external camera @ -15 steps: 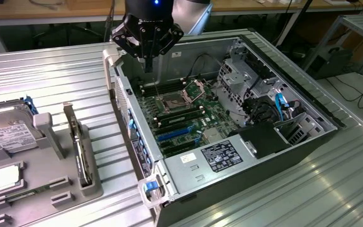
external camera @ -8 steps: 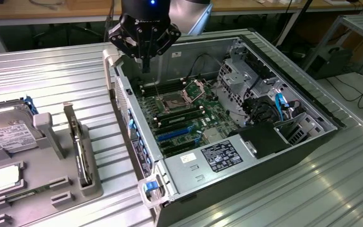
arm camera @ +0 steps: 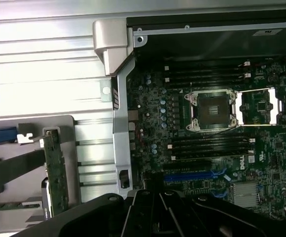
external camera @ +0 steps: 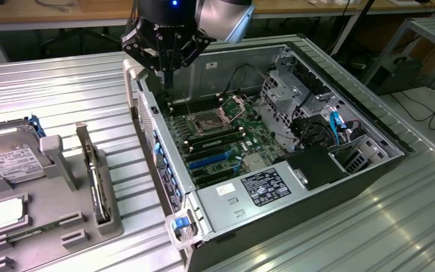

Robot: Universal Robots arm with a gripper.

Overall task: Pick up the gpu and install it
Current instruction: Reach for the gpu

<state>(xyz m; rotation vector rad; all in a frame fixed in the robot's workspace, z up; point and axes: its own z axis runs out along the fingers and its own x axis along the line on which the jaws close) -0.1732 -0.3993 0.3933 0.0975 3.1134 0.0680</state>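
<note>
1. Exterior view: the fingers (external camera: 168,72) are pressed together, holding nothing, and hang over the open computer case (external camera: 353,90) near its rear edge.
2. The gpu (external camera: 97,181) stands on edge in a slot of the grey holder tray (external camera: 47,235) on the worktop (external camera: 66,90), probably so that its upper edge can be gripped.
3. The tray also carries a hard drive (external camera: 6,158) and a CPU chip (external camera: 7,211).
4. Inside the case, the motherboard (external camera: 233,147) has an empty socket (external camera: 202,120) and free blue slots (external camera: 206,161).
</note>
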